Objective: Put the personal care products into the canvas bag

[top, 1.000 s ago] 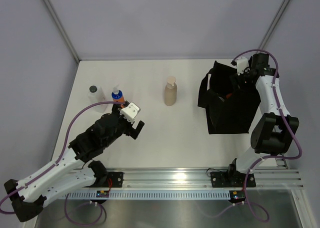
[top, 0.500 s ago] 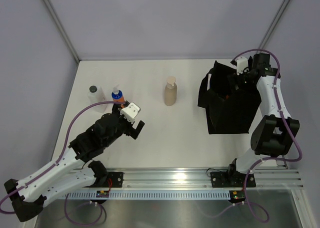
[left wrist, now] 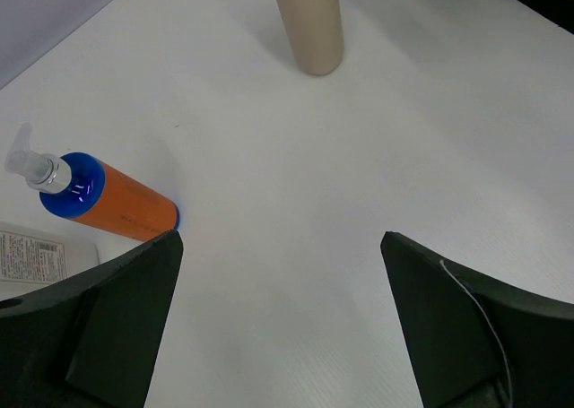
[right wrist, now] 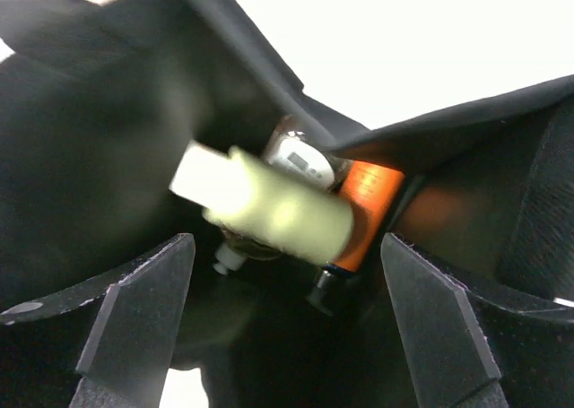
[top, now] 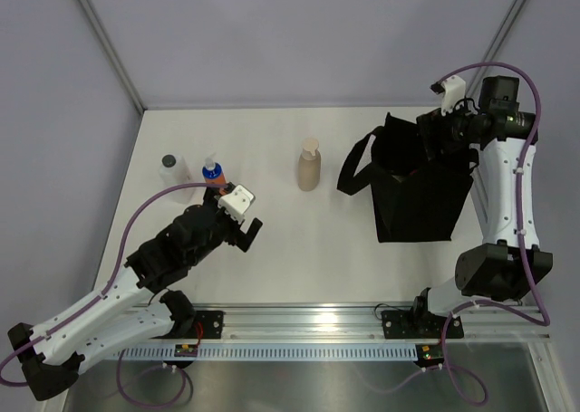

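Observation:
The black canvas bag (top: 417, 199) stands at the right, mouth up. My right gripper (top: 435, 133) hovers open over its mouth. In the right wrist view, the gripper (right wrist: 287, 336) is open above a blurred olive-green bottle with a cream cap (right wrist: 278, 209). That bottle lies on an orange bottle (right wrist: 369, 200) and another bottle (right wrist: 296, 155) inside the bag (right wrist: 99, 139). My left gripper (top: 246, 235) is open and empty over the table. An orange bottle with a blue cap (top: 213, 171) (left wrist: 108, 202), a white bottle (top: 172, 167) and a tan pump bottle (top: 309, 166) (left wrist: 309, 22) stand nearby.
One bag handle (top: 355, 167) loops out to the left of the bag. Grey walls close the table at the back and sides. A metal rail (top: 344, 326) runs along the near edge.
My right arm has risen and drawn back to the right above the bag. The bag's handle has swung out to the left. The left arm has not moved.

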Controlling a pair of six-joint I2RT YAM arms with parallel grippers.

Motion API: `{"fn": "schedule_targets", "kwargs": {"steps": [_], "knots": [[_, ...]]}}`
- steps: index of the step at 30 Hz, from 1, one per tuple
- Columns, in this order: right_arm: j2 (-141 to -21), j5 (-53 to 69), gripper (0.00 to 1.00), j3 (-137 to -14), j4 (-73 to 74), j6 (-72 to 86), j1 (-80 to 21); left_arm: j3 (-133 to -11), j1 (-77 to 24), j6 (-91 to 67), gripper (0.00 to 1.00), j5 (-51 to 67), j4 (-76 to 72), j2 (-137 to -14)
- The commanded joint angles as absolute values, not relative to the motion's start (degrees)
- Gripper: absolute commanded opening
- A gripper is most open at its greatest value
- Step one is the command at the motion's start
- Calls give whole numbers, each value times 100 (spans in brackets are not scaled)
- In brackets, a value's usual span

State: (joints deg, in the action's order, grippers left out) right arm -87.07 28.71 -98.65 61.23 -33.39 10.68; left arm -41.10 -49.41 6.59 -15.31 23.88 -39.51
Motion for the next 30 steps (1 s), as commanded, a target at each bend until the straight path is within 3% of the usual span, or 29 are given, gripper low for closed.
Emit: {"fn": "schedule_targets", "kwargs": {"steps": [1, 2, 12, 18, 24, 30], "knots": [[-8491, 3269, 96, -10371, 6521, -3173, 1090, -4122, -4939, 650, 99, -1450, 2162, -3929], [-8473, 3278, 100, -10441, 6513, -3103, 1090, -4122, -4939, 642, 99, -1441, 2162, -3929], [-8069, 3726, 100, -10890, 6302, -2558, 1081, -4315, -4939, 45, 99, -1099, 1820, -3902], [-7499, 4261, 100, -10793, 6082, -2259, 1090, -4640, -4939, -1132, 99, -1116, 1697, -4174], [-6542, 5061, 100, -10073, 5828, -2373, 1090, -5114, -4939, -3238, 99, -1904, 2047, -4649], [-5487, 5642, 99, -9011, 5538, -2224, 1081, -6255, -4931, -3946, 99, -2434, 3207, -5719]]}}
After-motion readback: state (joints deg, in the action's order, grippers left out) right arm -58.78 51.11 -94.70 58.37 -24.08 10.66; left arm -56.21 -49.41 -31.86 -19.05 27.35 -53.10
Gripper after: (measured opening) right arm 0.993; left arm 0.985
